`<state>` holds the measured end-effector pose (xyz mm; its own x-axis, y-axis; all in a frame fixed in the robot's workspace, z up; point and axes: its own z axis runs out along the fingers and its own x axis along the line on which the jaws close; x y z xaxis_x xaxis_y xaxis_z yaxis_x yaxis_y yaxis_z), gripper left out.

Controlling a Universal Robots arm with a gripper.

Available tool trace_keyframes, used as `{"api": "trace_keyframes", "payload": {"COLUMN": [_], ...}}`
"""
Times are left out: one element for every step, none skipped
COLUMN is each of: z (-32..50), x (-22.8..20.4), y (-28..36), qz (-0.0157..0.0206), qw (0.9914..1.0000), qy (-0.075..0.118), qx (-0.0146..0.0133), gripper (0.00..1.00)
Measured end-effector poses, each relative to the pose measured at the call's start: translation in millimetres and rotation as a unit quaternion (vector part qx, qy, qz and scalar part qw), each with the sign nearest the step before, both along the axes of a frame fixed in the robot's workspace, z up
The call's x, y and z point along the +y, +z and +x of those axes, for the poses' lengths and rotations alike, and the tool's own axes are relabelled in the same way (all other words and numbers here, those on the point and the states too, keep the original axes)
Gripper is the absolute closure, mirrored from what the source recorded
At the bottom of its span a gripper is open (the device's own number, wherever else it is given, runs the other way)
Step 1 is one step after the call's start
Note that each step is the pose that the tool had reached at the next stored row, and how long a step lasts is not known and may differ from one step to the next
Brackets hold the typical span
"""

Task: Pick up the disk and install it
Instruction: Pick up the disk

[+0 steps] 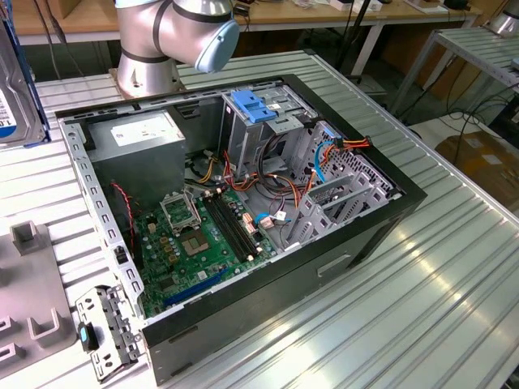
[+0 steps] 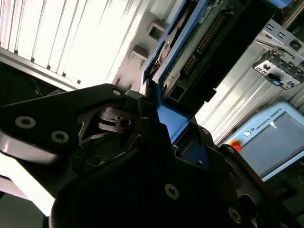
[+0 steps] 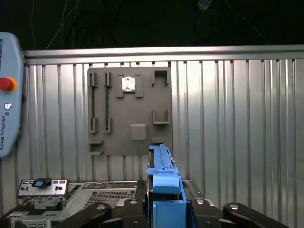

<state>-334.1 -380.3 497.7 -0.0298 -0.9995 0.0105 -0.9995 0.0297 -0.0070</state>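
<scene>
Pincer [image 2: 171, 118] tight on the disk [image 2: 190, 61]: circuit side [image 2: 205, 34] in the second wrist view, blue rail [image 3: 164, 173] in the first wrist view.

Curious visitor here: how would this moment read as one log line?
gripper: shut on disk | disk: held outside computer case | install: not yet done

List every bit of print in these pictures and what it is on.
Light-grey teach pendant with red button: one line of maker's lettering.
White sticker on grey metal power-supply box: too small to read.
Blue-banded label on flat metal disk with blue plastic rails: too small to read.
Green motherboard: markings unreadable.
</scene>
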Motion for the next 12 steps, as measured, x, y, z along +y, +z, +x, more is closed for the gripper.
{"api": "trace_keyframes", "payload": {"z": [0.3,0.8,1.5,2.2,3.1,4.3,7.0,10.3,12.4,15.1,17.2,19.2], "x": [-1.8,-2.8,-3.6,-4.2,-4.7,-5.1,-5.7,-6.1,-6.3,-6.4,-6.5,-6.7], "y": [0.0,0.0,-0.1,-0.1,0.0,0.0,0.0,0.0,0.0,0.0,0.0,0.0], "qz": [0.0000,0.0000,0.0000,0.0000,0.0000,0.0000,0.0000,0.0000,0.0000,0.0000,0.0000,0.0000], "qw": [1.00000,1.00000,1.00000,1.00000,1.00000,1.00000,1.00000,1.00000,1.00000,1.00000,1.00000,1.00000], "qy": [0.000,0.000,0.000,0.000,0.000,0.000,0.000,0.000,0.000,0.000,0.000,0.000], "qx": [0.0000,0.0000,-0.0001,-0.0001,-0.0001,0.0000,0.0000,0.0000,0.0000,0.0001,0.0001,0.0001], "gripper": [0.63,0.63,0.63,0.63,0.63,0.63,0.63,0.63,0.63,0.63,0.63,0.63]}}
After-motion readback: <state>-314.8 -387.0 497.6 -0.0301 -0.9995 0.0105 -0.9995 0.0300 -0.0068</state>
